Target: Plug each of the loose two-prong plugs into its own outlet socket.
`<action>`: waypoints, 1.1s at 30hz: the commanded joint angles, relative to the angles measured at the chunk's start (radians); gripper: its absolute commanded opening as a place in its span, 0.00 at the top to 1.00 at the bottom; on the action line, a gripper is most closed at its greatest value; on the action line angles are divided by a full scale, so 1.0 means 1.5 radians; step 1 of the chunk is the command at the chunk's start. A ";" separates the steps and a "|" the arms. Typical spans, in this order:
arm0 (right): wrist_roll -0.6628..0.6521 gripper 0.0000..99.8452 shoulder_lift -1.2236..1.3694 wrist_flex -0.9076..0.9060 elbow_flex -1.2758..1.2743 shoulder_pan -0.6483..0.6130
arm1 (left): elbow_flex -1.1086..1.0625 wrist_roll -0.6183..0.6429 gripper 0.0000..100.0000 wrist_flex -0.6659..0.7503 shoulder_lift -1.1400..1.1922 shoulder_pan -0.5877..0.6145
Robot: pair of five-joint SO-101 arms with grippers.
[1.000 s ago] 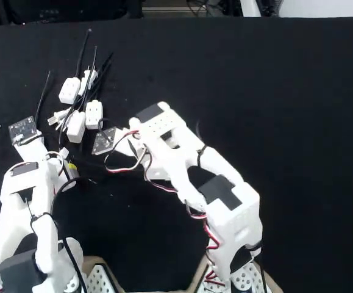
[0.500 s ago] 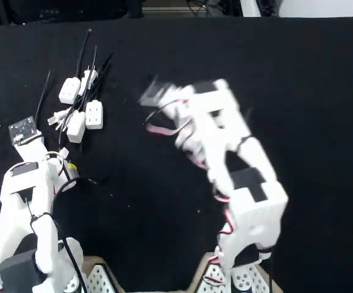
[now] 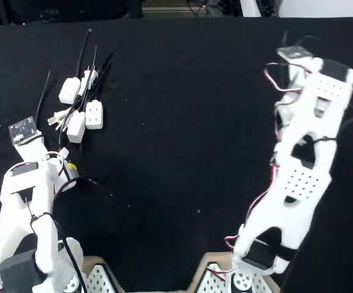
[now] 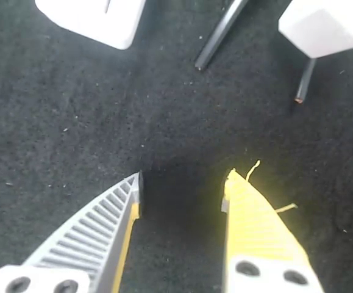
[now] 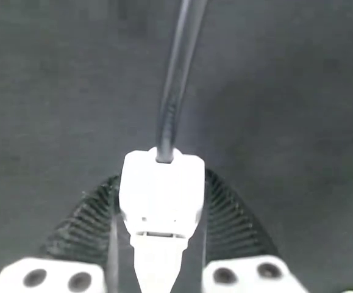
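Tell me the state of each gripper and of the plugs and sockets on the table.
Left gripper: open, empty, over the black mat.
Right gripper: shut on a white socket with a plug in it.
White socket: held, black cord attached.
Cluster of plugs and sockets: lying loose, ungripped.

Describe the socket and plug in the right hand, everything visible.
The socket is a white, smooth, plastic-looking block with rounded corners, with a smaller white plug in its end toward the camera. A dark cord leaves its far end. The right hand is shut on it, ribbed pads on both sides, the black table behind. Prongs cannot be made out.
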State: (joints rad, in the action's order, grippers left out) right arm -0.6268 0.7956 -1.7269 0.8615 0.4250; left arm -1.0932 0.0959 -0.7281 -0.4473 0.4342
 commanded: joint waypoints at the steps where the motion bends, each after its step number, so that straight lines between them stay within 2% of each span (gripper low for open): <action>1: -0.034 0.99 0.100 -0.025 0.212 0.064 | 0.040 -0.003 0.78 0.000 -0.012 0.001; 11: -0.043 0.99 0.191 0.006 0.293 0.123 | 0.038 -0.002 0.78 0.001 -0.012 0.001; 13: -0.072 0.99 0.202 0.007 0.293 0.118 | 0.037 -0.002 0.78 0.001 -0.015 0.001; 15: -0.084 0.95 0.209 0.007 0.296 0.114 | 0.036 -0.002 0.78 0.001 -0.016 0.001; 19: -0.087 0.79 0.213 0.024 0.297 0.100 | 0.036 -0.002 0.78 0.001 -0.017 0.001; 21: -0.086 0.76 0.210 0.041 0.299 0.093 | 0.036 -0.002 0.78 0.001 -0.017 0.001; 33: -0.013 0.76 0.203 0.049 0.539 0.045 | 0.036 -0.002 0.78 0.001 -0.017 0.001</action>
State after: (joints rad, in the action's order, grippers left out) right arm -0.6790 1.1331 -1.6671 1.5244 0.5416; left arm -1.0932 0.0959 -0.7281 -0.4473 0.4342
